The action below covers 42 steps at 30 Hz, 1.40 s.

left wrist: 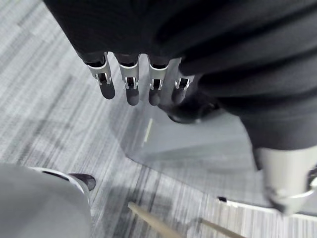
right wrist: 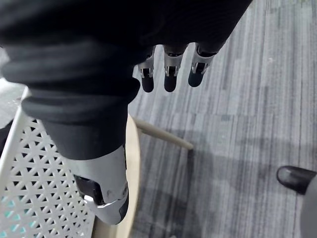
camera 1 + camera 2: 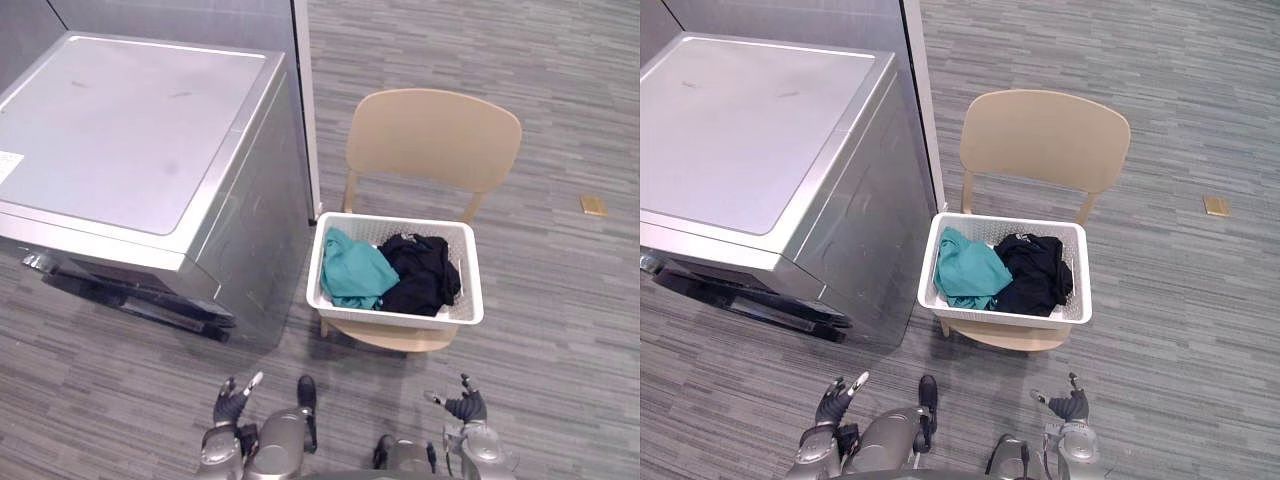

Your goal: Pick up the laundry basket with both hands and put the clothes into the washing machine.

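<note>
Washing machine (image 3: 130, 150) takes the upper left of the frame, grey and flat-topped. Below its near corner, at the bottom edge, the left hand (image 3: 235, 398) hangs with fingers straight and spread, holding nothing.

Right of the machine, at centre, the laundry basket (image 3: 400, 317) sits on the seat of a beige chair (image 3: 432, 135), near the machine's side wall but apart from it. Inside it lie a teal garment (image 3: 352, 270) on the left and a black garment (image 3: 422, 272) on the right.

The right hand (image 3: 465, 407) shows at the bottom edge, almost straight below the basket's right front corner, its fingers also loose and empty.

The basket's long axis runs across the frame, so its short ends face left and right, one towards each arm. It lies up-frame of both hands and is shifted to the right. The right hand is the nearer. By my reckoning, the left hand would need to go up and rightward to meet the basket's left end.
</note>
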Available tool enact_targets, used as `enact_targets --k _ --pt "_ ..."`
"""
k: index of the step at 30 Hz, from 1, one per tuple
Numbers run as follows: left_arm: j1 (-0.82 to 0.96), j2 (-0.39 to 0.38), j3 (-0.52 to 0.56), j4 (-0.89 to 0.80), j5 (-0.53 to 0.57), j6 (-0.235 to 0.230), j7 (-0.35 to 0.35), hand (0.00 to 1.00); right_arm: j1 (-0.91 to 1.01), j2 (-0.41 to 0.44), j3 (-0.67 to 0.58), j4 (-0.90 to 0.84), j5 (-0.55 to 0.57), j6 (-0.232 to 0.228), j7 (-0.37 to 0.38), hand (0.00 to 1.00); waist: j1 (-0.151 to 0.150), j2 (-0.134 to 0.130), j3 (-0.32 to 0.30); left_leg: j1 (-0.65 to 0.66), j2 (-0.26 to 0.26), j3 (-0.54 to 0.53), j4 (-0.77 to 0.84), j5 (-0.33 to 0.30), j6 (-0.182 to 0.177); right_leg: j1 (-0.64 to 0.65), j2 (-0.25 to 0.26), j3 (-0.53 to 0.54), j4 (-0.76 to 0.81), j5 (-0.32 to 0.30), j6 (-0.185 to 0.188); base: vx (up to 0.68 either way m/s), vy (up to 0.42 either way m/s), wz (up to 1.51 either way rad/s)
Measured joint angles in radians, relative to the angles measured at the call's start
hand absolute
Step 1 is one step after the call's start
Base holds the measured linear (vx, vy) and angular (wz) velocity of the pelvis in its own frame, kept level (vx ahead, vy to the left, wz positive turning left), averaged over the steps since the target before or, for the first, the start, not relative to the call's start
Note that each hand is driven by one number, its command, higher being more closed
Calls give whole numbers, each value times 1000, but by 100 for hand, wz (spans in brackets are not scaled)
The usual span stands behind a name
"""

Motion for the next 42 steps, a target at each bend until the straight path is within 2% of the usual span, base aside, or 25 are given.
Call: enact_targets --k 2,3,4,5,6,7,8,9,10,11,13,14,16,18,19,20,22,23,24,25,28,29,32,36,42 --pt "0 -5 9 1 0 -1 0 0 -9 -2 -1 14 2 0 -1 0 0 6 -2 -39 -8 -31 51 2 -2 -6 -8 -43 33 -14 -2 -63 -11 64" --pt "0 -8 9 3 2 -2 0 0 -28 -9 -13 40 2 1 -1 0 1 12 -7 -56 -11 -39 38 22 -24 -18 -15 -72 56 -15 -6 -95 11 70" --pt "-3 -6 9 4 3 -2 1 0 -41 -12 -21 54 2 0 -1 0 -2 4 -10 -57 -15 -37 8 38 -50 -29 -36 -86 56 -12 -11 -78 27 60" --pt "-21 -2 16 13 7 -4 1 0 -66 -14 -48 89 1 -1 -3 0 -1 -7 -10 -76 13 72 79 -15 -11 -40 -59 -117 56 -10 -13 -51 41 61" --pt "-31 3 18 38 22 -1 3 0 -75 -33 -49 115 0 2 -4 0 -5 -11 -10 -75 84 191 190 -78 9 -38 -84 -146 68 -6 -7 -25 53 52" --pt "-32 5 19 47 28 -2 5 0 -84 -42 -47 125 0 8 -3 0 -9 -8 -12 -65 124 236 226 -108 8 -35 -95 -155 78 -5 -5 -4 136 52" --pt "-34 8 18 71 43 -1 9 0 -86 -58 -47 140 -2 17 -4 0 -24 1 -20 -36 204 296 246 -139 -7 -29 -111 -169 83 2 7 -8 316 57" --pt "-45 7 12 101 53 0 20 0 -85 -70 -47 145 -3 25 -4 0 -44 11 -26 -18 257 328 225 -137 -11 -22 -133 -197 91 11 24 -4 360 67" --pt "-52 8 8 113 62 0 22 0 -84 -74 -47 145 -3 26 -4 0 -52 16 -29 -14 269 333 201 -134 -16 -18 -142 -212 91 17 36 17 403 78" --pt "-73 12 -4 139 77 1 23 0 -88 -81 -49 148 -4 30 -4 0 -57 24 -37 -13 240 327 167 -139 -62 -12 -165 -243 78 39 71 48 333 64" --pt "-94 34 -42 148 77 1 24 0 -95 -62 -49 169 -3 32 -1 0 -56 -10 -45 -35 163 297 137 -125 -42 9 -195 -289 14 100 101 69 328 78" --pt "-97 46 -77 149 78 1 23 0 -106 -52 -50 184 -3 33 -1 0 -55 -15 -48 -50 133 271 148 -126 -40 25 -213 -304 7 137 100 65 341 89" --pt "-95 53 -102 154 88 -1 21 0 -117 -42 -49 190 -3 33 1 0 -52 -7 -47 -35 91 243 164 -169 9 28 -268 -292 103 195 104 42 368 71" --pt "-94 59 -103 159 90 0 22 0 -129 -36 -43 192 -3 36 2 0 -49 -8 -45 -17 71 236 160 -194 17 -1 -313 -266 205 222 67 4 250 28" --pt "-88 66 -102 161 98 0 23 0 -148 -38 -19 192 -3 39 3 0 -46 5 -39 13 58 227 138 -204 17 -79 -327 -166 343 221 -86 5 225 11" --pt "-83 72 -104 161 98 0 23 0 -152 -37 -3 189 -3 38 3 0 -49 8 -37 27 53 222 122 -203 17 -105 -304 -115 373 190 -83 14 241 24" --pt "-72 88 -112 161 106 1 26 0 -157 -34 46 187 -3 36 7 0 -58 12 -34 73 9 168 33 -197 20 -176 -149 48 383 76 -12 40 156 50" --pt "-73 88 -112 160 106 1 27 0 -154 -35 51 186 -1 36 9 0 -58 10 -35 84 -1 153 7 -189 20 -190 -107 84 367 56 -8 79 97 67" --pt "-75 90 -112 160 106 1 29 0 -151 -37 59 186 1 36 13 0 -58 10 -35 97 -19 126 -28 -175 14 -216 -15 158 321 25 3 91 45 90" --pt "-76 92 -113 159 106 1 34 0 -147 -41 72 181 1 36 13 0 -65 9 -34 97 -41 97 -37 -163 -2 -225 44 209 271 13 -6 117 27 120" --pt "-77 78 -121 160 106 0 40 0 -144 -43 86 177 1 34 13 0 -87 -3 -29 94 -103 37 -23 -135 -1 -226 40 224 239 -9 -48 121 -24 120" --pt "-77 64 -121 160 106 0 42 0 -144 -46 95 167 1 33 17 0 -83 11 -32 88 -110 5 -23 -129 -1 -203 40 205 210 -18 -51 190 -68 92" --pt "-69 59 -120 157 105 0 44 0 -158 -31 116 134 1 19 21 0 -57 21 -36 89 -111 -63 -76 -61 29 -160 51 125 129 -6 -61 159 -94 74" --pt "-61 58 -118 156 106 -11 43 0 -191 -13 173 119 -1 16 33 0 -49 17 -37 164 -106 -96 -173 -19 10 -71 73 90 46 14 -68 113 -109 39" --pt "-59 54 -120 156 115 -17 42 0 -237 21 270 39 -41 12 40 0 -49 25 -36 163 -93 -102 -235 19 -2 -76 94 85 -10 40 -74 50 -71 -1"
